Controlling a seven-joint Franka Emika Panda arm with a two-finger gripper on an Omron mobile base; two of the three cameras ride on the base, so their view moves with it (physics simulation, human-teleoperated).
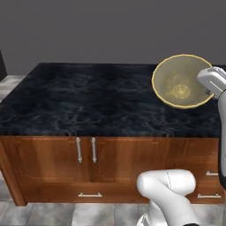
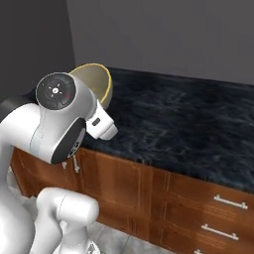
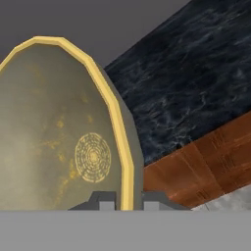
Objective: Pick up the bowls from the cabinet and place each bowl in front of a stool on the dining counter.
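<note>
One bowl [image 1: 182, 81] is carried on edge above the worktop [image 1: 88, 101].
The rim of the bowl is pinched between the closed fingers of the end effector [image 3: 128, 202], one inside and one outside the wall, as seen from the hand. The bowl is held tilted, its opening turned sideways rather than up, clear of the black marble, which lies below and ahead. By this judgement, the bowl must be levelled and lowered onto the slab; no stools can be made out.
</note>
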